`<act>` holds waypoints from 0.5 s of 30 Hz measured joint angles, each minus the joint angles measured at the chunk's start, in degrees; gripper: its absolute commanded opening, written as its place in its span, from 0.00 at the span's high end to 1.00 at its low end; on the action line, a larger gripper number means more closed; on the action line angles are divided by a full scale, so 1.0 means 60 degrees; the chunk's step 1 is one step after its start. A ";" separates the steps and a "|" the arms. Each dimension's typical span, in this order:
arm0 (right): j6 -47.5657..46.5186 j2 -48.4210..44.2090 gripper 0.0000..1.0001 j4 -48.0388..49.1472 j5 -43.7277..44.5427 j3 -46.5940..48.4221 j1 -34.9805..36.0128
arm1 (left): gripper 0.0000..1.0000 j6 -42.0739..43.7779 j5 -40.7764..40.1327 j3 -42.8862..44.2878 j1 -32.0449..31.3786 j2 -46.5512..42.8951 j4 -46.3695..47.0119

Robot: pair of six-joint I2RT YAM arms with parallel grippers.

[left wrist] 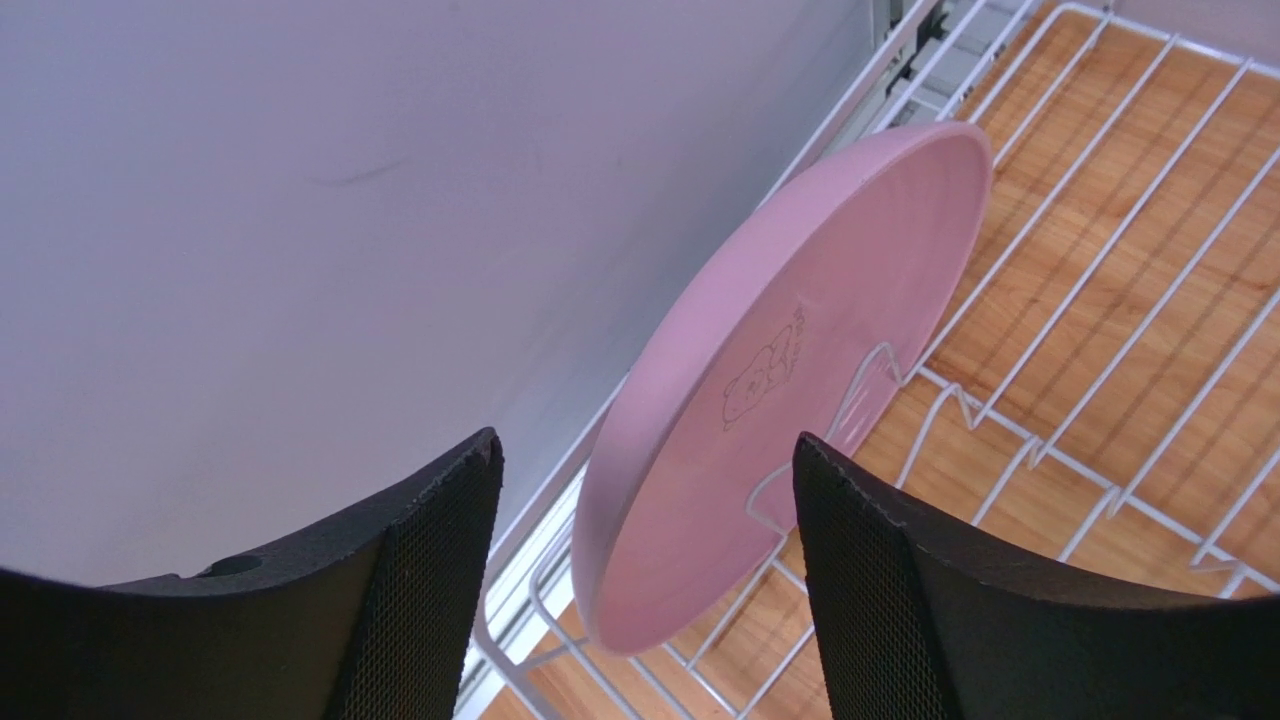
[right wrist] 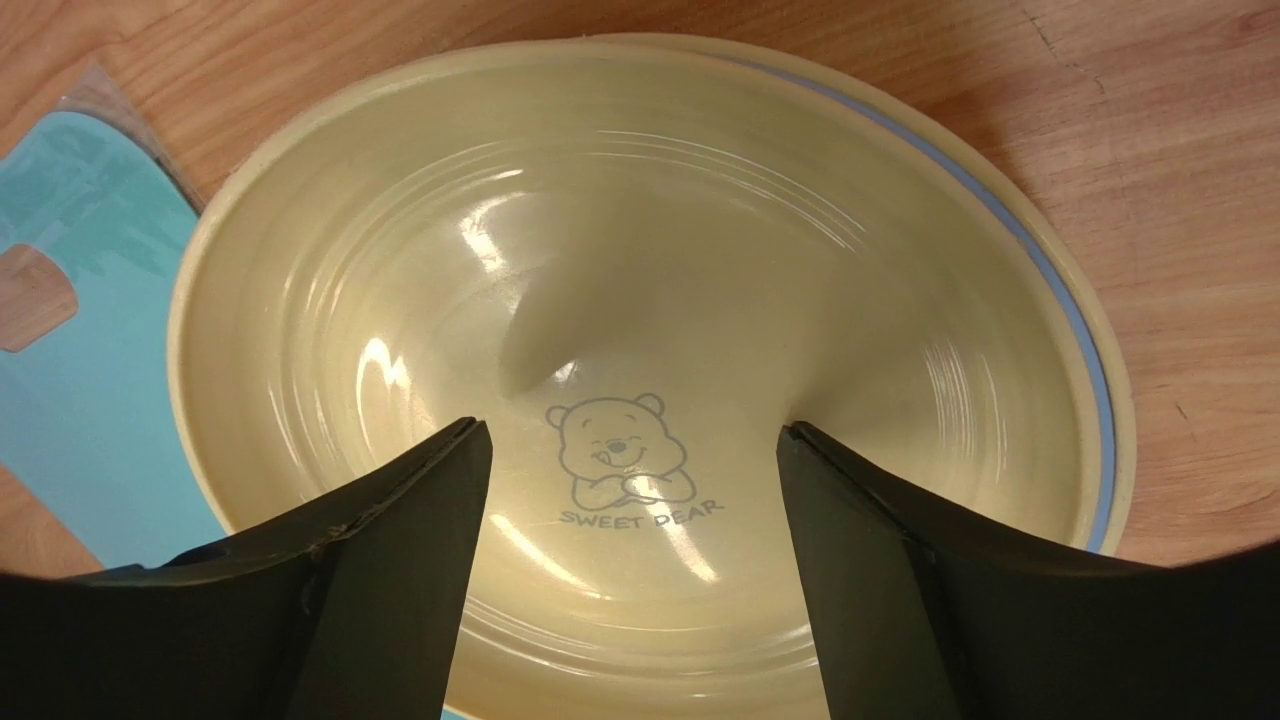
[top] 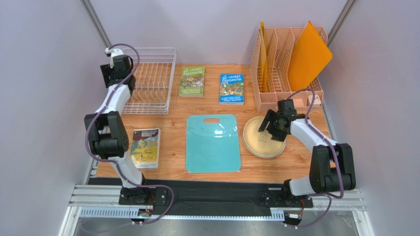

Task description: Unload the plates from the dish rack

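1. Wood-grain tabletop point(top: 172, 142), closed in by plain pale lilac walls point(top: 44, 73). Both arm bases sit at the near edge.
2. Left gripper point(left wrist: 646, 450): fingers spread wide, gripping nothing. Just ahead of the fingertips a pink round plastic plate point(left wrist: 781, 375) stands on edge in the white wire dish rack point(left wrist: 1142, 345), leaning toward the wall.
3. Overhead, the left arm covers that plate; only the wrist camera shows it.
4. Right gripper point(right wrist: 631, 435): fingers wide, empty, poised directly over a pale yellow round plate point(right wrist: 631, 225) lying flat on the table. A blue plate point(right wrist: 1056, 293) and a cream-tan plate point(right wrist: 1088, 308) show as thin rims beneath it, on the gripper's right. Overhead they read as one tan disc.
5. Teal plastic cutting board point(top: 213, 143) lies flat just left of the right gripper.
6. Writing: a bear drawing and "SWEET BEAR" on the yellow plate. The pink plate carries a small line drawing, unreadable. Two paperback books point(top: 231, 88) beyond the board read "STOREY TREEHOUSE".
7. Peach plastic file organiser point(top: 283, 69) beyond the right gripper holds an orange sheet point(top: 308, 56).
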 measured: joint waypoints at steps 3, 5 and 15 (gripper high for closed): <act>-0.0069 -0.0015 0.24 0.0033 0.0015 0.0051 0.0000 | 0.33 0.0011 0.0237 0.0124 0.0142 0.0350 -0.0102; -0.0084 -0.0095 0.24 0.0022 0.0051 0.0058 0.0000 | 0.41 0.0029 0.0364 0.0153 0.0193 0.0499 -0.0153; -0.0146 -0.1548 0.23 -0.0514 0.0597 0.0109 0.0004 | 1.00 0.0328 0.0459 0.0186 0.0295 0.0656 -0.0688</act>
